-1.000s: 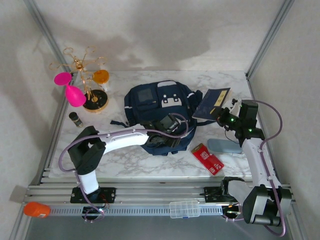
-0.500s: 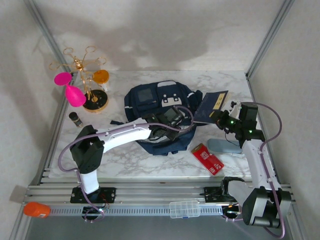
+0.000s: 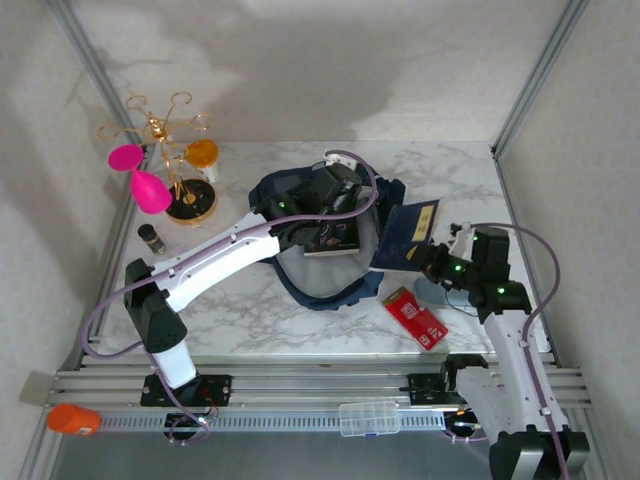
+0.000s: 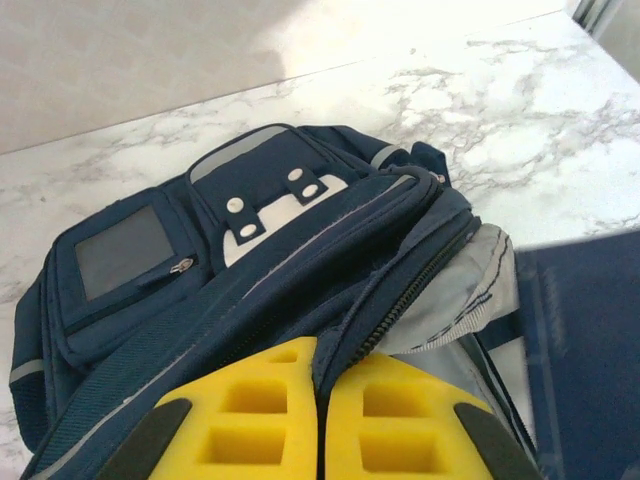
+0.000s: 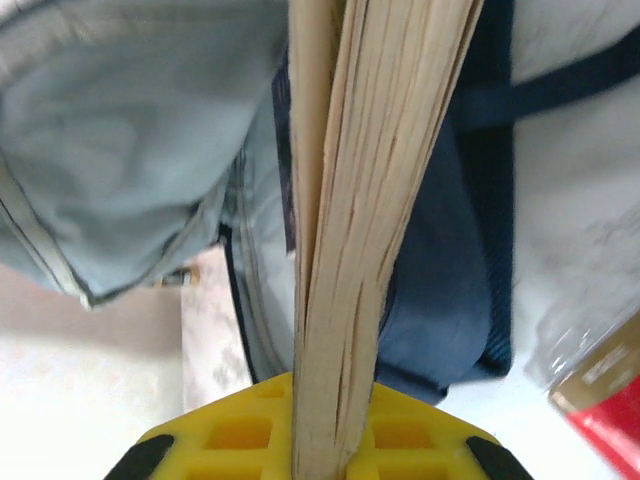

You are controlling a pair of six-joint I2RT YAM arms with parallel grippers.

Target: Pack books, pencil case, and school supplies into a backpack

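In the middle of the top view, the left gripper [image 4: 320, 368] is clamped on the backpack's [image 3: 330, 290] zipper edge, and to the right the right gripper [image 5: 330, 405] pinches the navy book [image 3: 405, 232].

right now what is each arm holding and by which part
Right fingers clamp the navy book by its near lower edge, pages between them. Left fingers pinch the backpack by the zipper rim of its open mouth.
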